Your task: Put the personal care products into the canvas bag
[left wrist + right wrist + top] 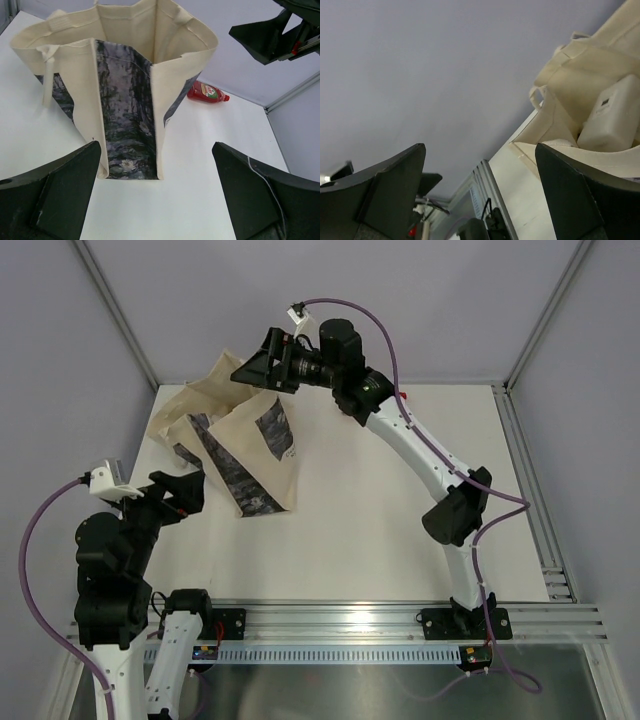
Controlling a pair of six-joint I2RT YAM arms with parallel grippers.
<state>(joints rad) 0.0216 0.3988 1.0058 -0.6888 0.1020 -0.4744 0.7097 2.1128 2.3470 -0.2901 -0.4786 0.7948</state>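
The table (400, 540) carries the canvas bag (240, 450), its mouth gaping and its dark printed panel showing. The right end effector (480, 147) hangs over the bag's far edge, fingers spread wide with nothing between them. The left end effector (155, 150), on the bag's near side, is just as wide and empty. A white bottle (615, 117) rests inside the bag. A red bottle (207, 93) lies on its side just behind the bag.

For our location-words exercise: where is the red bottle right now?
In the left wrist view, the red bottle lies on its side on the white table, just behind the right-hand edge of the canvas bag, towards the back wall.
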